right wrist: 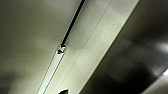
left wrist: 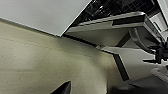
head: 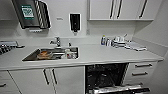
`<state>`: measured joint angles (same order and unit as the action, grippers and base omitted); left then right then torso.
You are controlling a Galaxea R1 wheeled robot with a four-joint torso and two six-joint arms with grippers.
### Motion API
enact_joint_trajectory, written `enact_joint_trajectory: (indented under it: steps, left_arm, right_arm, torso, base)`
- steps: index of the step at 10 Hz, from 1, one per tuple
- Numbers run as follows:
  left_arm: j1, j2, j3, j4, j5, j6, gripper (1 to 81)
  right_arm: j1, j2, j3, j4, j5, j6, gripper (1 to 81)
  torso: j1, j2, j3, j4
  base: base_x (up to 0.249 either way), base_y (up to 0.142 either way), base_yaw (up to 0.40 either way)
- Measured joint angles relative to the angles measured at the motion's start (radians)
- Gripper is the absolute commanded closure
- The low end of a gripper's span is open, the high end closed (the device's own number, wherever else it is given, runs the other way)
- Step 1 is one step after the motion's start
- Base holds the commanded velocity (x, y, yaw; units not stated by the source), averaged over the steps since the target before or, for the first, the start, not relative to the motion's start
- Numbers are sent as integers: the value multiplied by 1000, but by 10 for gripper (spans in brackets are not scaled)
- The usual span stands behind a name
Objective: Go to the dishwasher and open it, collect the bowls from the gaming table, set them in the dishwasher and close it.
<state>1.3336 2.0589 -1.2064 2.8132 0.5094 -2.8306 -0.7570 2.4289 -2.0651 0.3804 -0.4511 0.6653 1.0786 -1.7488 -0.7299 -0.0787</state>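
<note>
Dishwasher open under the counter, toward its right end, door dropped, dark racks showing. Sink left of it holds dishes. Bottles at back edge. Gripper fingers: cannot tell.

1 open dishwasher, 1 sink, 1 faucet.
</note>
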Motion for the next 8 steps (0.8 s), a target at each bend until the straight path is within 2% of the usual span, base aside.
enact_joint_trajectory:
  steps: [4,7,8]
  left_arm:
    - [4,5,-10,0,-1,0,10]
    - [3,19,-20,0,-1,0,10]
    - [5,19,-21,0,-2,0,10]
  right_arm:
    - [-11,32,-33,-23,46,11,10]
    - [-14,53,-58,-36,94,-5,10]
    - [-11,55,-58,-41,97,-33,10]
  torso:
    - [2,1,-2,0]
    - [3,1,-2,0]
    - [3,1,-2,0]
  base:
    - [-78,0,0]
    - [-79,0,0]
    - [-79,0,0]
